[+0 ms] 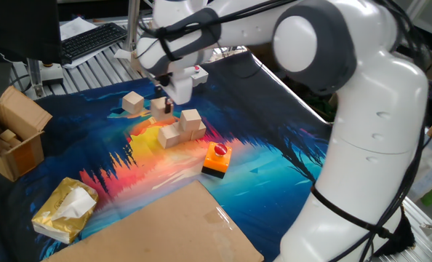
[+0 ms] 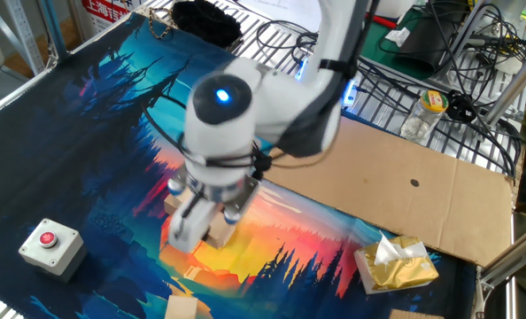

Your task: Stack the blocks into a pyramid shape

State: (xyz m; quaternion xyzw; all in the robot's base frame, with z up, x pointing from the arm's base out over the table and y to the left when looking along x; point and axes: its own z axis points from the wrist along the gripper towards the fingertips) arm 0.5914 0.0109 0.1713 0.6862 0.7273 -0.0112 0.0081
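Right now the tool [image 1: 163, 106] is clamped on one block [image 1: 160, 108], carrying it well above the surface [image 1: 274, 175] at about ten o'clock from the partly built cluster [image 1: 181, 128]. That cluster sits near the middle of the mat: pale cubes on the bottom and one raised cube [image 1: 190, 117] on top. A loose block [image 1: 133, 102] lies apart at roughly ten o'clock from the cluster, beyond the carried one. In the other fixed view the arm hides most of the stack, and motion blur smears the tool [image 2: 195, 232], so how well the cube is seated between the fingers cannot be read there.

As I judge it, the main risk is a collision on approach. The carried cube travels about level with the raised cube's top, and the raised cube stands on the right side of the cluster; a sideways sweep at this height could knock it off. A second risk is release: if the cube is held off-centre or tilted, it may land on an edge, tip, and roll toward the orange-and-black button block [image 1: 217, 160] at four o'clock. A third is base cubes with gaps between them, which would leave the new piece poorly supported.
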